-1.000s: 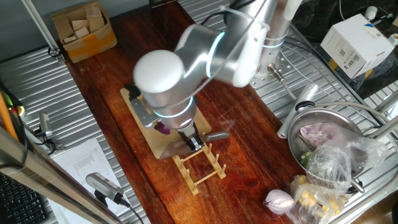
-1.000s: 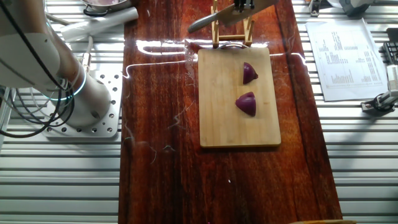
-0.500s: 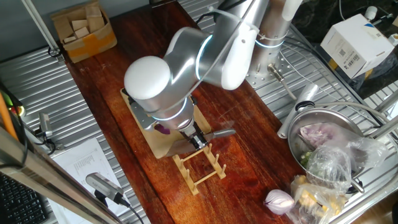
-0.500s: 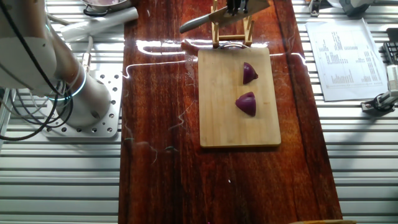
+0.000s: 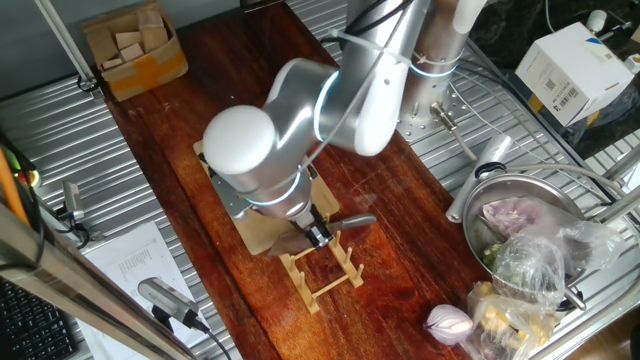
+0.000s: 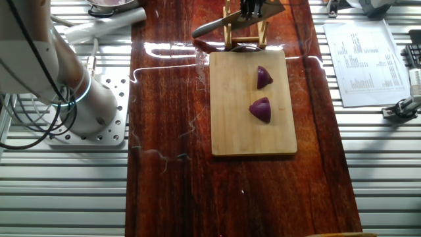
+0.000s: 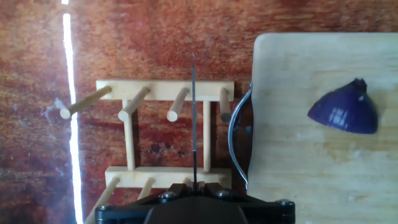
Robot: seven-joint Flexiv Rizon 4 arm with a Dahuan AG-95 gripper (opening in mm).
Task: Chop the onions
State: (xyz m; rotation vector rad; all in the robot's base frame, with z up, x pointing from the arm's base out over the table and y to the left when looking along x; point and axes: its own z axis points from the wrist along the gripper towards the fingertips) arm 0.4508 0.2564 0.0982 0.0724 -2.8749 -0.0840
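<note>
Two purple onion wedges (image 6: pixel 264 77) (image 6: pixel 260 109) lie on the wooden cutting board (image 6: pixel 230 125). One wedge (image 7: pixel 345 111) shows in the hand view on the board (image 7: pixel 298 168), to the right of the gripper. My gripper (image 6: pixel 253 8) is shut on the blade of a cleaver (image 6: pixel 214 26) and holds it just above the wooden peg rack (image 6: pixel 245 41) past the board's far end. In the hand view the blade (image 7: pixel 194 118) is edge-on over the rack (image 7: pixel 165 90), with the gripper (image 7: pixel 198 186) at the bottom. In one fixed view the gripper (image 5: pixel 315 232) and blade (image 5: pixel 355 218) sit over the rack (image 5: pixel 320 268); the arm hides the wedges.
A whole pale onion (image 5: pixel 448 322), a metal bowl (image 5: pixel 500 190) with bagged food, a white box (image 5: pixel 570 65) and a cardboard box of wood blocks (image 5: pixel 135 45) stand around the table. The robot base (image 6: pixel 85 105) is left of the board; a paper sheet (image 6: pixel 365 62) lies right.
The gripper with the cleaver has shifted slightly over the rack, and the blade tip has moved a little sideways. The onion wedges and board have not moved.
</note>
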